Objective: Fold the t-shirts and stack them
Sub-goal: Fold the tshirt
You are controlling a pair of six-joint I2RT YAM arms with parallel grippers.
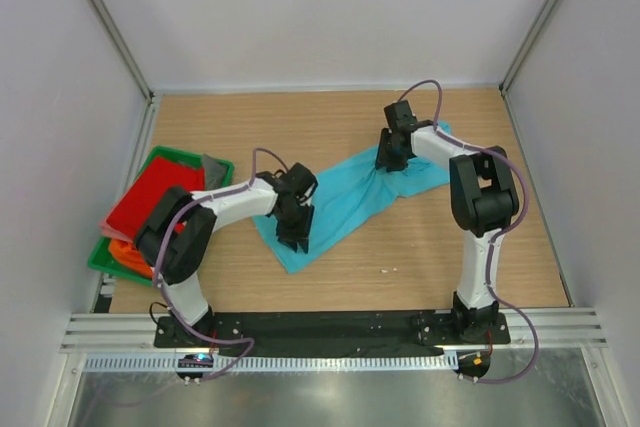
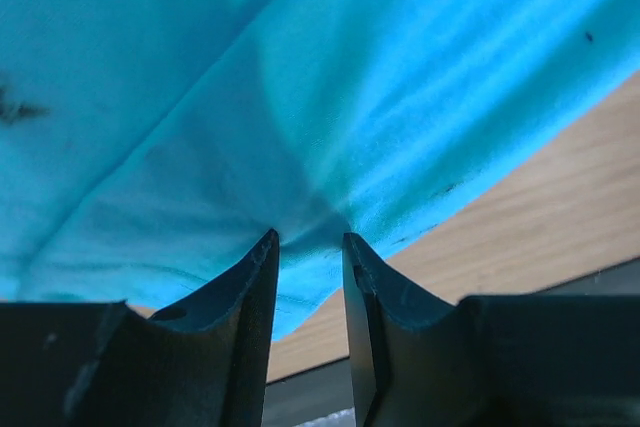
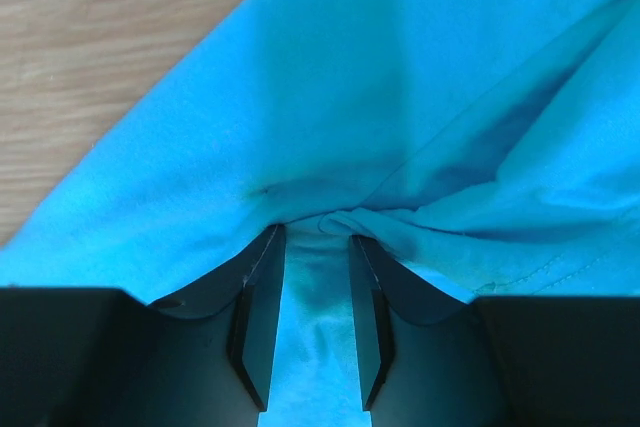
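Observation:
The turquoise-blue t-shirt (image 1: 350,197) lies stretched diagonally across the middle of the table. My left gripper (image 1: 296,237) is at its near left end. In the left wrist view the gripper's fingers are apart over the cloth (image 2: 300,67), pinching nothing. A small dark mark (image 2: 15,107) shows on the cloth. My right gripper (image 1: 392,159) is at the far right end. In the right wrist view the gripper (image 3: 317,232) has bunched cloth (image 3: 350,77) between its fingers. The red t-shirt (image 1: 150,197) and orange t-shirt (image 1: 125,252) lie at the left.
A green plastic tray (image 1: 190,157) at the left edge holds the red and orange shirts and a grey cloth (image 1: 213,169). Grey walls with metal posts enclose the wooden table (image 1: 420,257) on three sides. A black base rail runs along the near edge.

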